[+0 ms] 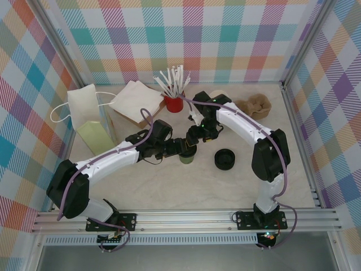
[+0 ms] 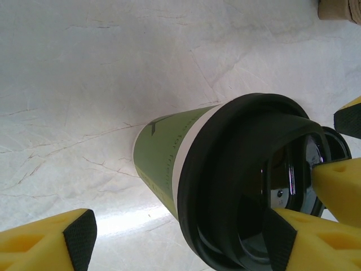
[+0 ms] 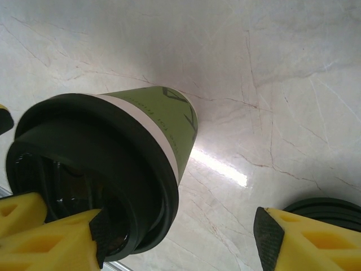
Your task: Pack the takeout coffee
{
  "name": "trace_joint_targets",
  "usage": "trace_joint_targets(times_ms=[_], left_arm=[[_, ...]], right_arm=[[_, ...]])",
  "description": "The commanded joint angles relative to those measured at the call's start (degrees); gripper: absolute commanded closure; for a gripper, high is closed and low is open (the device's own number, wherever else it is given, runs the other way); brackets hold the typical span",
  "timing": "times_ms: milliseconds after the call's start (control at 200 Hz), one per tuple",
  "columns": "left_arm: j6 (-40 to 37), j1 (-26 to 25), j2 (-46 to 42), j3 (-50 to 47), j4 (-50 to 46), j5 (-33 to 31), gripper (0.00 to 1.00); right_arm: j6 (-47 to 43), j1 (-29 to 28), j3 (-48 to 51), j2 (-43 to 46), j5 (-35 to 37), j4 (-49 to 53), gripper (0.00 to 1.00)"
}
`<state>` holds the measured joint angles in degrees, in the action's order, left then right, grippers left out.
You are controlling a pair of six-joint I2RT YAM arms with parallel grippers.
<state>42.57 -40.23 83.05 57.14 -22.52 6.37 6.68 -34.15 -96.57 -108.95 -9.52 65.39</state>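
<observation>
The takeout coffee (image 1: 186, 158) is a small green paper cup (image 2: 163, 155) standing mid-table with a black lid (image 2: 237, 169) on it. Both grippers hang just over its top. My left gripper (image 1: 181, 145) (image 2: 179, 240) is open, with one pad (image 2: 279, 240) over the lid's far side and the other (image 2: 80, 237) well clear of the cup wall. My right gripper (image 1: 197, 137) (image 3: 181, 237) is open too. Its left pad (image 3: 100, 240) rests at the lid (image 3: 84, 164) above the green cup wall (image 3: 169, 121), and its other pad (image 3: 266, 237) hangs over bare table.
A cream and pale-green paper bag (image 1: 90, 121) stands at the back left, with white paper sheets (image 1: 137, 101) beside it. A red holder of white sticks (image 1: 174, 103) is behind the cup. A stack of black lids (image 1: 225, 158) (image 3: 330, 208) sits right of it, a brown cardboard piece (image 1: 256, 104) farther back.
</observation>
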Motion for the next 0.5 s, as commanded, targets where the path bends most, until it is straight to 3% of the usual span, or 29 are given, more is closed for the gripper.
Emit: trace_joint_targets(times_ms=[0, 495], left_arm=[[-1.04, 0.35, 0.46, 0.54, -2.96, -1.27, 0.21], [0.46, 0.34, -1.19, -4.06, -5.28, -2.42, 0.31]], right_arm=[[0.09, -0.15, 1.19, -1.62, -0.06, 1.05, 0.32], [0.0, -0.22, 3.76, -2.92, 0.64, 1.58, 0.38]])
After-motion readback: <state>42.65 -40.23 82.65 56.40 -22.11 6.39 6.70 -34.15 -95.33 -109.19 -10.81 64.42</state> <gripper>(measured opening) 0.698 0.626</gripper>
